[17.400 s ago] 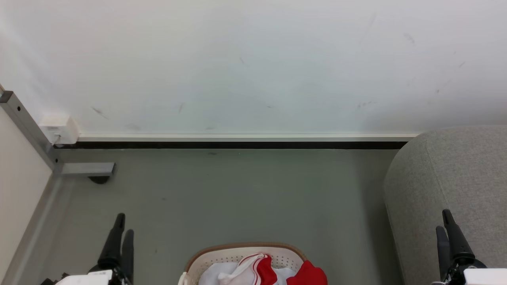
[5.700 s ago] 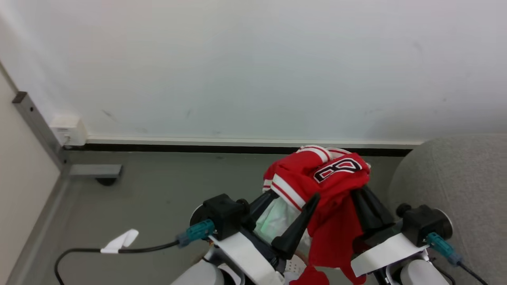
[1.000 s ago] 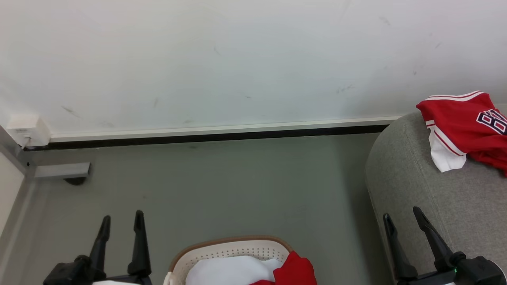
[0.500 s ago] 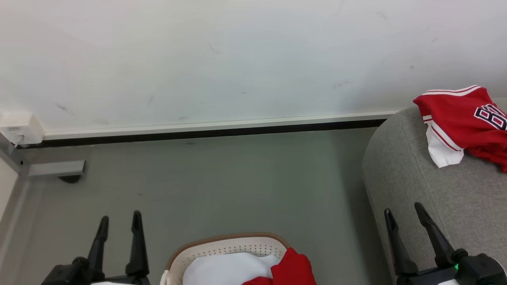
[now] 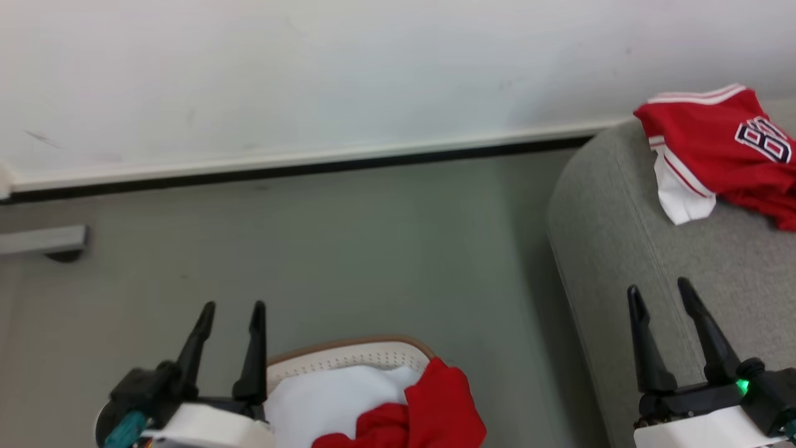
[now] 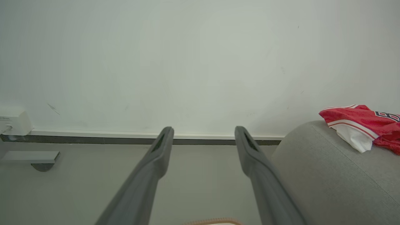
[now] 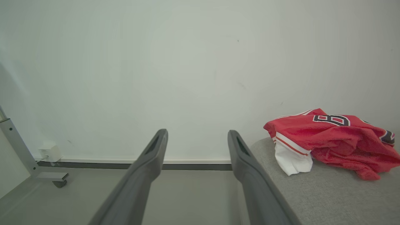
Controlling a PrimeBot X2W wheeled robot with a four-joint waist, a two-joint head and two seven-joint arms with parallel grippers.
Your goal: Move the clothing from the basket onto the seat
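Against the scuffed white wall [image 5: 311, 74], grey floor [image 5: 348, 249] runs up to the big grey seat [image 5: 622, 249] on the right.
Down front sits the basket [image 5: 348, 356], white cloth [image 5: 329, 398] inside and red clothing [image 5: 435, 410] spilling over its right rim; a red jersey [image 5: 709, 143] lies crumpled on the seat by the wall. Left claw [image 5: 233, 305] beside the basket, right claw [image 5: 657, 285] over the seat, both spread wide, both empty.
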